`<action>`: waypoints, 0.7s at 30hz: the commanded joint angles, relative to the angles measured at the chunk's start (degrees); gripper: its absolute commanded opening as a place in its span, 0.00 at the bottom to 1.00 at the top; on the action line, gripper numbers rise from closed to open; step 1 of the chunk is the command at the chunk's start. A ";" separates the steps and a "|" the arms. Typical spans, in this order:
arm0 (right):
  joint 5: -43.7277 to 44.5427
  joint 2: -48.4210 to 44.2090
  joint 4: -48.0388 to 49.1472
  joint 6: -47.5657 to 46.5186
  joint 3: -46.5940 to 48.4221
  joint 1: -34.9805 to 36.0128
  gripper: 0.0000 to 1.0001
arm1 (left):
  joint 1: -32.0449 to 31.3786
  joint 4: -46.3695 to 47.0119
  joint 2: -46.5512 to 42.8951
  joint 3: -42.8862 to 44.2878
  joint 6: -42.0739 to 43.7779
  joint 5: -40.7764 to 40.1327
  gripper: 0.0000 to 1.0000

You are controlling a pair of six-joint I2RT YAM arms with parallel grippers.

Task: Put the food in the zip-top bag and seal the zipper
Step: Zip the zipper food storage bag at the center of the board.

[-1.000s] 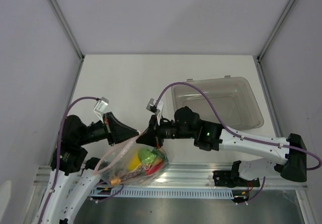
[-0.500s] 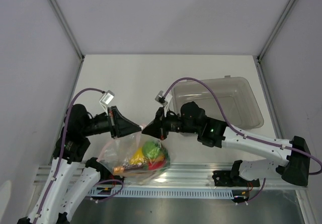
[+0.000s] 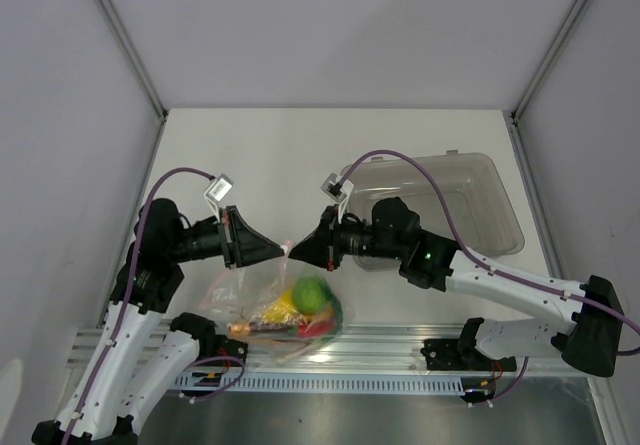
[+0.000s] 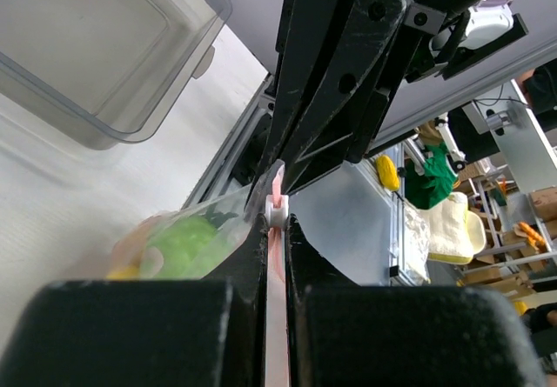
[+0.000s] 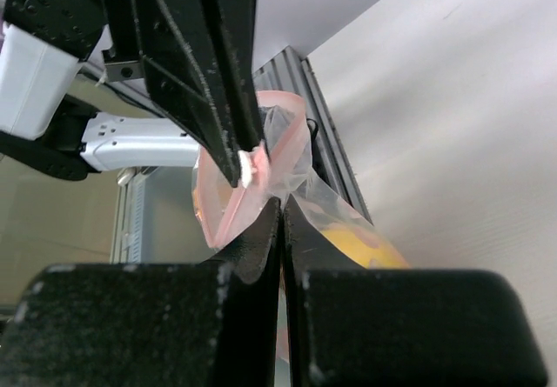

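Nearest the arm bases, the zip-top bag (image 3: 232, 293) is being held up just below both sets of jaws, by the near edge of the surface (image 3: 260, 155). The food is being carried inside it: a green round fruit (image 3: 309, 292), a yellow-orange fruit (image 3: 279, 311) and a red chili (image 3: 322, 326) are lying beneath the right jaws. Above them, the zipper (image 4: 275, 246) is being pinched by the left jaws, closed tight on it, and by the right jaws, likewise closed on the strip. The two tips are almost touching. Beyond the right jaws, a grey translucent bin (image 3: 490, 205) is being carried by the surface.
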 commanded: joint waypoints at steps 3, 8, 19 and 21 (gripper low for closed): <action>-7.84 0.44 7.48 0.26 1.24 0.02 0.00 | -0.32 3.08 2.78 3.12 -1.33 0.80 0.02; -5.48 -0.62 8.01 2.02 0.36 1.08 0.00 | -0.32 3.09 3.84 4.09 -0.54 -0.17 0.35; 1.99 -3.34 12.32 5.98 -4.12 1.61 0.00 | -0.32 -4.20 -1.78 2.51 4.56 -1.83 0.72; 3.05 -3.78 11.97 5.80 -4.21 1.61 0.00 | -0.32 -6.04 -2.48 1.90 5.35 -2.27 0.70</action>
